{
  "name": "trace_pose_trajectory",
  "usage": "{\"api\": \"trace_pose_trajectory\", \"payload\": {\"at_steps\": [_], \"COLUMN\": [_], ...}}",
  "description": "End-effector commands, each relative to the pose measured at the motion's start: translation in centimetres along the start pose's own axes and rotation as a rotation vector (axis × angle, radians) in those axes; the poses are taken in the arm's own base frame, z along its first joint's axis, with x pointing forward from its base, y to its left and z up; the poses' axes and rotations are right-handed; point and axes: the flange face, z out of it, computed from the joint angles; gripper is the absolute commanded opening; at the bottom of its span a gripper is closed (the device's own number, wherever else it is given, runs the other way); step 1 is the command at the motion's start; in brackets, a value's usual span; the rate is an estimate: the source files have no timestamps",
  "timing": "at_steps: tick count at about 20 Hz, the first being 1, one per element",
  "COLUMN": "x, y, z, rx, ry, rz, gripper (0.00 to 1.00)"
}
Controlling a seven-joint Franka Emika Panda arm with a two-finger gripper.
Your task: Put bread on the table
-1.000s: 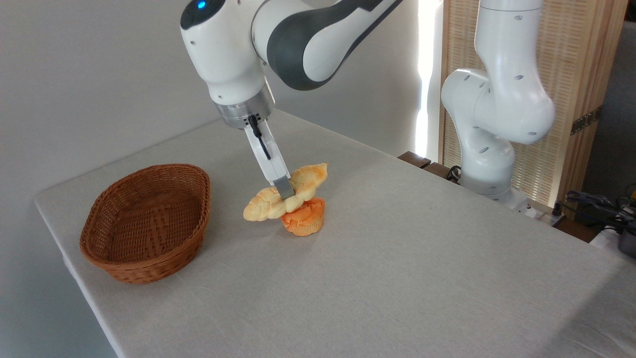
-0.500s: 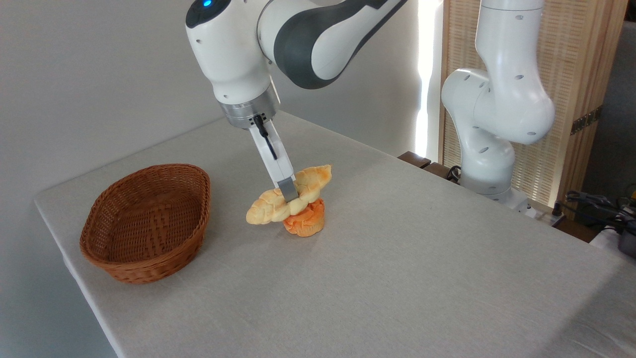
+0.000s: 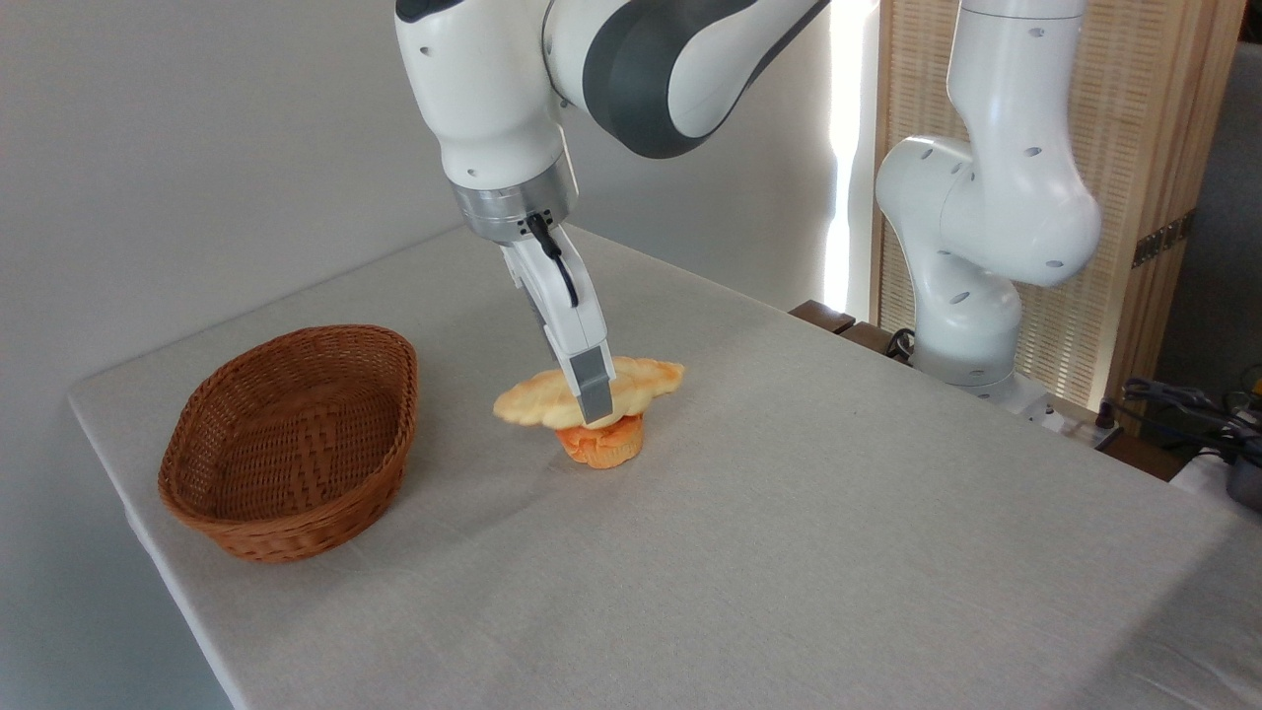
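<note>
The arm (image 3: pixel 611 69) is built of glossy white rounded shells with dark grey joint bands and small round screw holes, ending in a silver metal ring, a short black cable, and a white end effector (image 3: pixel 595 394) tipped grey.

Under bread (image 3: pixel 552 399): blocked, muffin (image 3: pixel 599 444) directly below, touching or nearly so.
Left: wicker basket (image 3: pixel 286 444) near, bare strip of cloth between.
Front and right: table (image 3: pixel 838 552) open, wide clear cloth.
Far right: arm base (image 3: pixel 971 335) at table edge, well apart.
Above: gripper (image 3: pixel 595 399) and arm occupy approach.
</note>
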Motion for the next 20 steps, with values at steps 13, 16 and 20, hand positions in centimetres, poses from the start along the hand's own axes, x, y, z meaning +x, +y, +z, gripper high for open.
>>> {"api": "trace_pose_trajectory", "payload": {"at_steps": [13,16,20], "x": [3.4,3.6,0.8], "y": [-1.4,-1.4,-2.5], "z": [-13.7,-13.5,-14.7], "rx": [0.220,0.230,0.236], "ry": [0.001,-0.012,0.009], "rz": [-0.201,-0.233,-0.278], "gripper": [1.00,1.00,1.00]}}
